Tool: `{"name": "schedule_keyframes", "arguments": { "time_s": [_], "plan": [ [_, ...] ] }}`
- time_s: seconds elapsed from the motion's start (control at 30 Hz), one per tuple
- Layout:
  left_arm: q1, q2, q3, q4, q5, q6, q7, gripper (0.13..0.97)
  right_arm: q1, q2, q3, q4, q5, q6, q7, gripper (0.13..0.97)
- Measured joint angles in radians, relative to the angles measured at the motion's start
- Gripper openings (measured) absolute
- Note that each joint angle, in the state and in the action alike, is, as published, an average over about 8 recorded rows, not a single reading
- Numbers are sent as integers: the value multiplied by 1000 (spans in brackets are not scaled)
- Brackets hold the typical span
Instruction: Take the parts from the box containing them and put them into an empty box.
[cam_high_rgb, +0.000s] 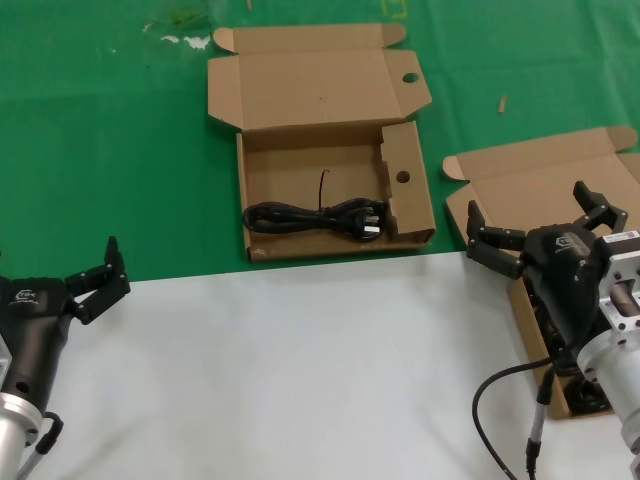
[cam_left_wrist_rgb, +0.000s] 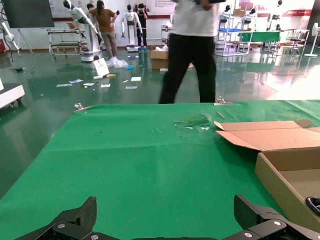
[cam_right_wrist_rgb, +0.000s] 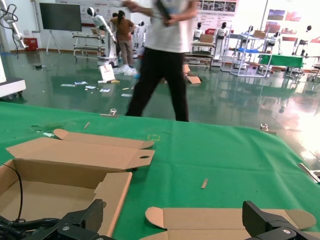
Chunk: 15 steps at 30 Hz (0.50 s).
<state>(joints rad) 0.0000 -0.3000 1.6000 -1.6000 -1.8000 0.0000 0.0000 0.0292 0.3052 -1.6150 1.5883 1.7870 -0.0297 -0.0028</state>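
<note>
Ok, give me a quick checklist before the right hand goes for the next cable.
1. Right hand open: ok.
2. Right hand above the plain-lidded box: ok.
3. Next cable visible in that box: cannot tell, the arm covers the inside.
4. Holed box lid open: ok; one black cable lies inside.
5. Left hand open, off at the near left: ok.

The head view looks steeply down on the table (cam_high_rgb: 300, 370) from above. Each wrist view sits low behind its own tool, facing outward across the table toward the hall. All three share the holed box (cam_high_rgb: 335, 160) (cam_left_wrist_rgb: 287, 172) (cam_right_wrist_rgb: 65, 175).
</note>
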Motion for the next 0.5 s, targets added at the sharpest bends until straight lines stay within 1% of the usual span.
{"name": "schedule_keyframes", "arguments": {
  "time_s": [0.5],
  "plan": [
    [0, 0, 0, 0, 0, 0, 0, 966, 0, 0, 0, 0, 0, 0, 0, 966]
  ]
}}
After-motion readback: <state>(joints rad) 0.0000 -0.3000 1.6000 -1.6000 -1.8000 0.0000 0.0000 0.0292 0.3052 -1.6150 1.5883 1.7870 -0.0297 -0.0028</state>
